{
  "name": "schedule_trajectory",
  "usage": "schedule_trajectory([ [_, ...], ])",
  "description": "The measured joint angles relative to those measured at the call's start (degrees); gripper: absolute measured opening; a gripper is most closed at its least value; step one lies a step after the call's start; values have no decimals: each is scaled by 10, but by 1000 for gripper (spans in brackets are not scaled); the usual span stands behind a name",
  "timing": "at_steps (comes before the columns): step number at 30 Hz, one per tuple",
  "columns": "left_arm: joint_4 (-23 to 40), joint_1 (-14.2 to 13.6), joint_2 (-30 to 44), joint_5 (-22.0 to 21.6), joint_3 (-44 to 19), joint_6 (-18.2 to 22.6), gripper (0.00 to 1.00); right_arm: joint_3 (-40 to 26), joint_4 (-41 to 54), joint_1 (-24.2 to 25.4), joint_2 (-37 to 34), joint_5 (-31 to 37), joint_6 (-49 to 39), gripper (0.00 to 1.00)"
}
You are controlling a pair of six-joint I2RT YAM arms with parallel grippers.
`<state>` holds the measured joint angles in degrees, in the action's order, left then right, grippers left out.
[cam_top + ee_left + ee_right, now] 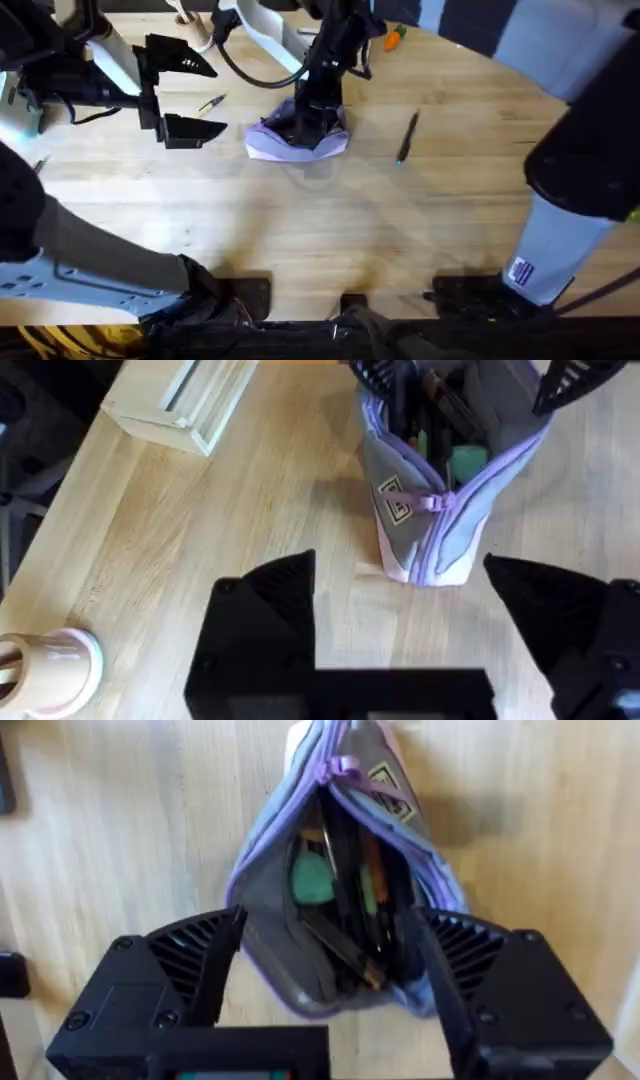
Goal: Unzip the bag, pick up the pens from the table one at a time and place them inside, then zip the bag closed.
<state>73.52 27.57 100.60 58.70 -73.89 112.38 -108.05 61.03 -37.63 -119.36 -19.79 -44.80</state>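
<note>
The lavender bag [270, 145] lies on the table [330, 230] with its zipper open and several pens and a green item inside [315, 880]. My right gripper [305, 125] hangs over the bag's mouth, open, one finger [195, 955] on each side of the opening. A yellowish pen [211, 102] lies left of the bag, between the spread fingers of my open left gripper [215, 98]. In the left wrist view the bag [430, 510] stands just beyond that gripper [400, 565]. A black pen [407, 137] lies right of the bag.
An orange carrot toy [394, 38] sits at the back of the table. A white slatted rack [190, 400] and a pink-and-tan cylinder [50, 670] stand at the back. Bare wood stretches in front of the bag.
</note>
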Motion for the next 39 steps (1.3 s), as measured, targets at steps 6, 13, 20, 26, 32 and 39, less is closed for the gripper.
schedule_trajectory([
  [6, 0, 0, 0, 0, 0, 0, 993, 0, 16, 0, 65, 100, 0, 994],
  [13, 0, 0, 0, 0, 0, 0, 993, 0, 29, 20, 110, 192, 0, 994],
  [20, 0, 0, 0, 0, 0, 0, 993, 36, 16, 68, 168, 210, -2, 994],
  [26, 0, 0, 0, 0, 0, 0, 992, 118, -12, 111, 201, 219, -2, 994],
  [32, 0, 0, 0, 0, 0, 0, 993, 224, -57, 158, 230, 234, -2, 994],
  [39, 0, 0, 0, 0, 0, 0, 993, 297, -100, 237, 239, 240, 0, 994],
])
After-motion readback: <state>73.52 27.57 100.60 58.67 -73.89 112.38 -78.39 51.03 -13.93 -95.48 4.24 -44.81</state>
